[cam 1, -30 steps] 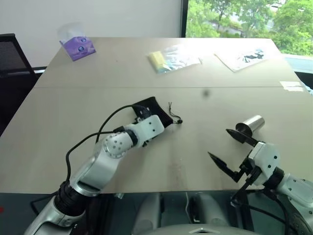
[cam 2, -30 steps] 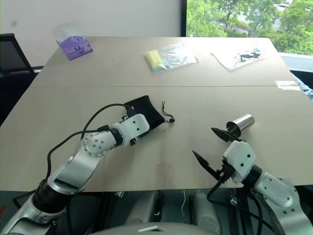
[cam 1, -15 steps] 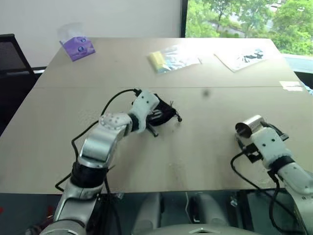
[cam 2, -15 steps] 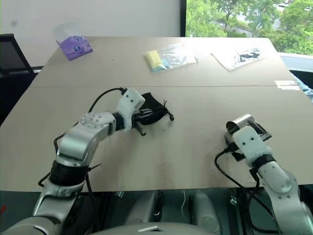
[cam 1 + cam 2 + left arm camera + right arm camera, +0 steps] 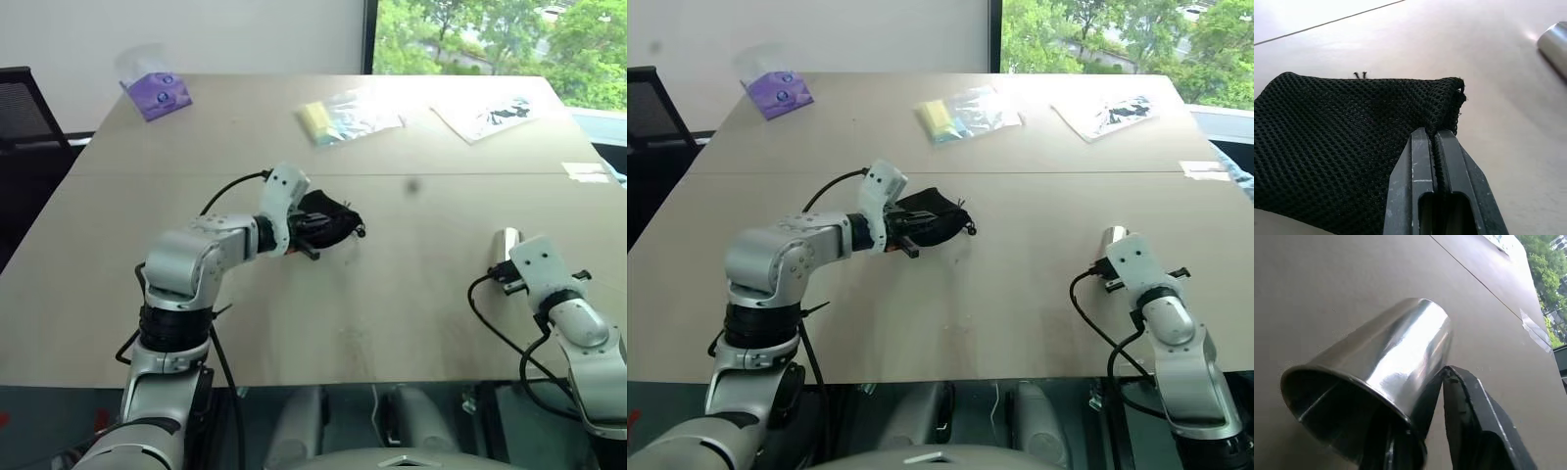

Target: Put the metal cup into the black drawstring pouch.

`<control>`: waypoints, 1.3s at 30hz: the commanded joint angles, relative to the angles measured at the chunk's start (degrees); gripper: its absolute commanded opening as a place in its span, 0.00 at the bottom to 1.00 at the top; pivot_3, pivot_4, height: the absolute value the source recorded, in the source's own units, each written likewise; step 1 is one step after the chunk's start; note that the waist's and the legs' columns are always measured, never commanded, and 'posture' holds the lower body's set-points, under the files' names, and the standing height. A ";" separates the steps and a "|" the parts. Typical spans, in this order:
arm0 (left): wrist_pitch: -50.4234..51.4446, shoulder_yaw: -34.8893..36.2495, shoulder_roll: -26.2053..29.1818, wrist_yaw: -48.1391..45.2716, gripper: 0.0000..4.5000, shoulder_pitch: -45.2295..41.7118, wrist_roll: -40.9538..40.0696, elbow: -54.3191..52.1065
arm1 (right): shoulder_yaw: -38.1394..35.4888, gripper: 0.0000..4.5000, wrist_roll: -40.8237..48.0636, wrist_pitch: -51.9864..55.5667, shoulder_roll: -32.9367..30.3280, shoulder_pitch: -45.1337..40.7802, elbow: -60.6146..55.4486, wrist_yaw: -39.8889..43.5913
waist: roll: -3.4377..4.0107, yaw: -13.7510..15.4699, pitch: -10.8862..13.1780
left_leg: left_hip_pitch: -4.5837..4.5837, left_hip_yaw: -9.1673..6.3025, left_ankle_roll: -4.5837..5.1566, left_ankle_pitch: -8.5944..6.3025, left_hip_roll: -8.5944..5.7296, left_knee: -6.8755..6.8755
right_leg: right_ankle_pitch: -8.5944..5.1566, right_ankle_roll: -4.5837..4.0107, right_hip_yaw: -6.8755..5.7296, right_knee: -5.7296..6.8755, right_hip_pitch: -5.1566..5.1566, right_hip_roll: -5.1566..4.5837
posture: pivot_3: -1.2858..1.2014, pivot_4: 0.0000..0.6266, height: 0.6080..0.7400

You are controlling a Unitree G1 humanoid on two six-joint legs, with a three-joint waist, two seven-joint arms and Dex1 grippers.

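My left pincer is clenched on the black drawstring pouch, its two fingers pressed flat together with a fold of the mesh at the pouch's upper corner nipped between them. The pouch hangs bunched from that grip just above the table, near the table's middle seam, and its cord trails off toward my right.

My right pincer is clenched on the metal cup: one finger sits inside the rim, the other lies against the outer wall. The cup lies tilted at the right side of the table, its long axis running away from me, dark mouth turned back toward my wrist, closed base pointing forward. The two task items are well apart.

A second ago my right pincer stood wide open short of the cup, and my left pincer lay over the pouch flat on the table; both have since closed.
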 commanded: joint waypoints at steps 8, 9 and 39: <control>7.30 -0.18 -3.32 1.23 0.00 -8.18 -5.26 9.73 | 2.90 0.01 22.95 -2.78 13.58 -5.30 -10.75 11.04 | 0.06 -0.38 0.03 | 0.02 0.03 0.01 0.00 0.02 0.00 | 0.01 0.01 -0.04 0.03 -0.03 0.06 | 0.52 0.24 1.00; 7.82 -0.16 -3.87 1.22 0.00 -8.54 -5.69 10.84 | 4.30 0.01 24.12 -3.25 14.61 -6.16 -10.10 11.47 | 0.06 -0.28 0.03 | 0.02 0.03 0.01 0.00 0.00 0.00 | 0.01 0.02 -0.05 0.02 -0.02 0.03 | 0.52 0.24 1.00; 17.07 3.47 -6.81 5.25 0.00 -6.70 -13.65 3.58 | 7.11 0.01 33.00 -10.63 31.68 -23.16 28.90 8.00 | 0.05 -0.29 0.03 | 0.00 0.00 -0.29 0.17 0.03 -0.04 | 0.02 -0.01 0.06 0.05 -0.10 -0.16 | 0.52 0.24 1.00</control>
